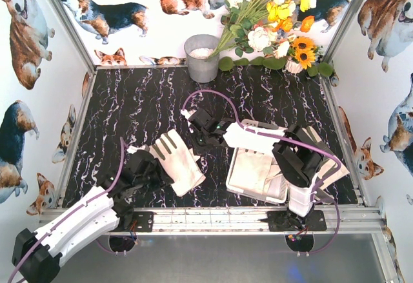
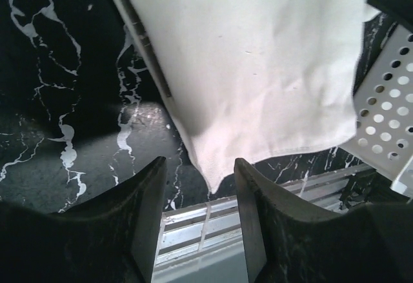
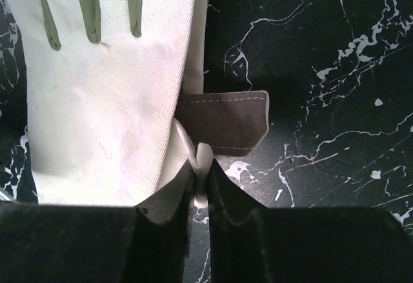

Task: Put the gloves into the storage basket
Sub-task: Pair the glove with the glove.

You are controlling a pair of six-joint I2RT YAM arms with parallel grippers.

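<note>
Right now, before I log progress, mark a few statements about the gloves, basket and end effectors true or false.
1. The right end effector pinches the edge of a glove. True.
2. The left end effector is clamped on that glove. False: its jaws stand open, with the fabric just ahead of them.
3. The basket is empty. False: gloves lie in it.
4. A grey bucket stands at the far edge beside the flowers. True.

Glove and storage basket on the table
The glove is laid just ahead of the left gripper; the basket, gloves inside, is set to its right.
</note>
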